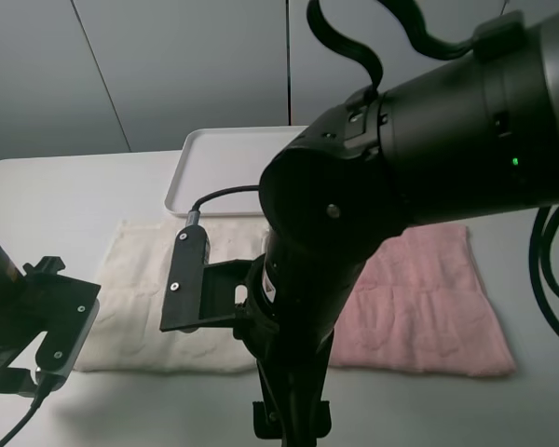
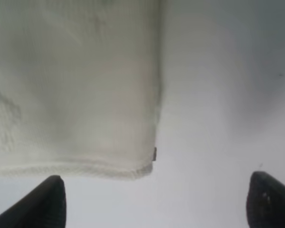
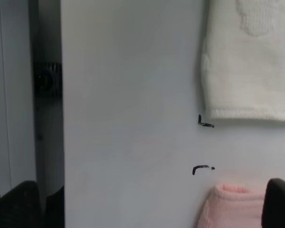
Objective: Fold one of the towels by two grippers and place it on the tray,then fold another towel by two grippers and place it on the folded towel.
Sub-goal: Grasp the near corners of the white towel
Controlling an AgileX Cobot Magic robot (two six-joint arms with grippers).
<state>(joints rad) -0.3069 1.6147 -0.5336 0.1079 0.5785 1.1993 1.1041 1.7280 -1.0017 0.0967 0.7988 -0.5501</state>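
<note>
- We see the cream towel (image 1: 158, 298) spread flat on the worktop (image 1: 56, 196), left of the pink towel (image 1: 419, 298), with a narrow gap between them.
- The tray (image 1: 224, 163) lies just beyond, perhaps touching the cream towel's far edge.
- The left end effector (image 2: 161, 204) is released and empty by a cream towel corner.
- The right end effector (image 3: 149, 206) is spread wide and empty.

The right arm (image 1: 429, 149) is thick matte black, with small screws (image 1: 332, 210), looping cables (image 1: 347, 42) and a green light (image 1: 514, 160), and the left hand (image 2: 156, 203) is black too.
</note>
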